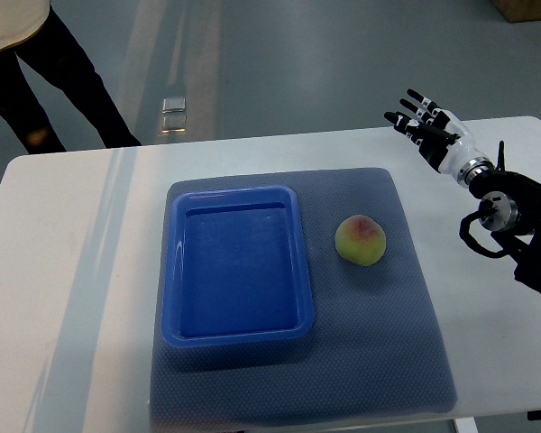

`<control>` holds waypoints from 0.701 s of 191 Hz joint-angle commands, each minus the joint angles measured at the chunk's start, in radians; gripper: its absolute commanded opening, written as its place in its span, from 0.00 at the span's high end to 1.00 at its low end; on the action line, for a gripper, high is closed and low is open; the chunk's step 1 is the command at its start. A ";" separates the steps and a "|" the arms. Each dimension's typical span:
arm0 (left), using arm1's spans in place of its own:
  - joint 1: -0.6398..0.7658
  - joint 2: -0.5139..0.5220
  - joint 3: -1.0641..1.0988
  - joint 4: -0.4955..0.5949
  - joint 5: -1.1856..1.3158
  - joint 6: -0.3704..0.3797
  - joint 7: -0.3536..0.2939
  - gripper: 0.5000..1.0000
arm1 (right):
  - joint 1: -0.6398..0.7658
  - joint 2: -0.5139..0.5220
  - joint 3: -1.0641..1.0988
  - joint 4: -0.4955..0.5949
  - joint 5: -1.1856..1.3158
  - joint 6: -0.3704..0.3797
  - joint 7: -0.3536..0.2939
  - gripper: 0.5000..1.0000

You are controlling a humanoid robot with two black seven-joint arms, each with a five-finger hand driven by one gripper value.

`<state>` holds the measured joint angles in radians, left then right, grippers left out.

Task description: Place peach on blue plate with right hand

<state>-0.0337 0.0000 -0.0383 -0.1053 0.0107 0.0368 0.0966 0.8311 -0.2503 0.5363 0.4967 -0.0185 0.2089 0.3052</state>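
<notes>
A yellow-green peach (361,241) with a pink blush lies on the grey-blue mat (379,361), just right of the blue plate. The blue plate (174,271) is a rectangular tray, empty, on the left part of the mat. My right hand (418,116) is above the table's far right part, up and to the right of the peach and well apart from it. Its fingers are spread and hold nothing. My left hand is out of view.
The white table (72,271) carries the mat. A person in dark trousers (63,72) stands beyond the table's far left corner. A small shiny object (173,116) lies on the floor behind the table.
</notes>
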 commanded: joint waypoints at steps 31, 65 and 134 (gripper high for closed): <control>0.002 0.000 0.000 -0.001 0.000 0.000 0.000 0.00 | 0.000 0.002 0.001 -0.001 0.000 -0.002 0.000 0.13; 0.002 0.000 0.000 -0.001 0.000 0.000 0.000 0.00 | 0.000 0.002 -0.001 -0.001 -0.001 0.000 0.000 0.13; 0.002 0.000 0.000 0.001 0.000 0.000 0.000 0.00 | 0.002 -0.007 -0.001 -0.001 -0.001 0.009 -0.008 0.13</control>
<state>-0.0322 0.0000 -0.0383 -0.1045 0.0107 0.0368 0.0966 0.8319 -0.2571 0.5358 0.4955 -0.0197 0.2141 0.3001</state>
